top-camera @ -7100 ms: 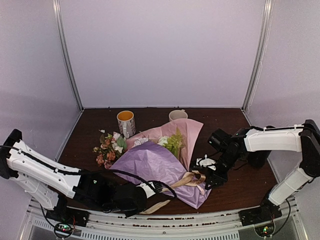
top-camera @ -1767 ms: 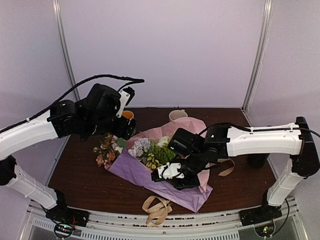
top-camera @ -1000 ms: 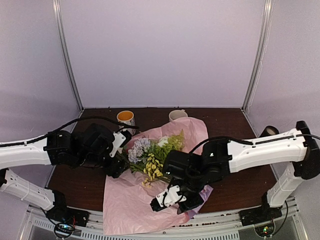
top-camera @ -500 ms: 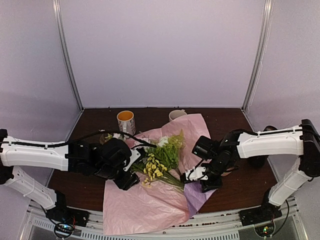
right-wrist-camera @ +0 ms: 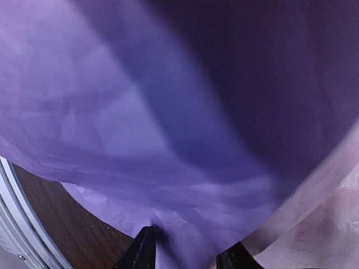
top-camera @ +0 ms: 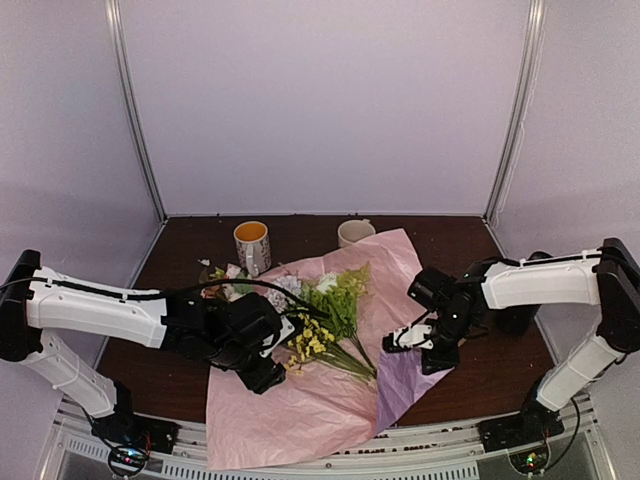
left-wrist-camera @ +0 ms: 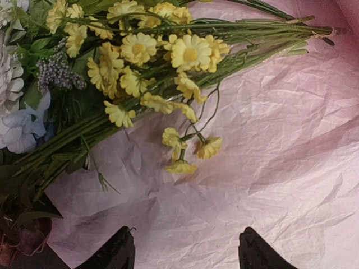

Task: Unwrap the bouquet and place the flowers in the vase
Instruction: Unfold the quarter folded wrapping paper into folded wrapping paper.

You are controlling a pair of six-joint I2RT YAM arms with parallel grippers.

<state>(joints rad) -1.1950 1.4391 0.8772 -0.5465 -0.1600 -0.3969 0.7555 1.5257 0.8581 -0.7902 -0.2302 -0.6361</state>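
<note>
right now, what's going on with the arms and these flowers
Two robot arms are mid-unwrap. The pink paper lies spread open on the table, the flowers loose on top. The left claw hovers open over the paper beside the yellow blooms. The right claw is letting go of the lilac sheet at the right edge.

Lilac paper (right-wrist-camera: 140, 123) blurs across the right wrist view; pink paper (top-camera: 300, 420) hides part of the cream mug (top-camera: 355, 230).
</note>
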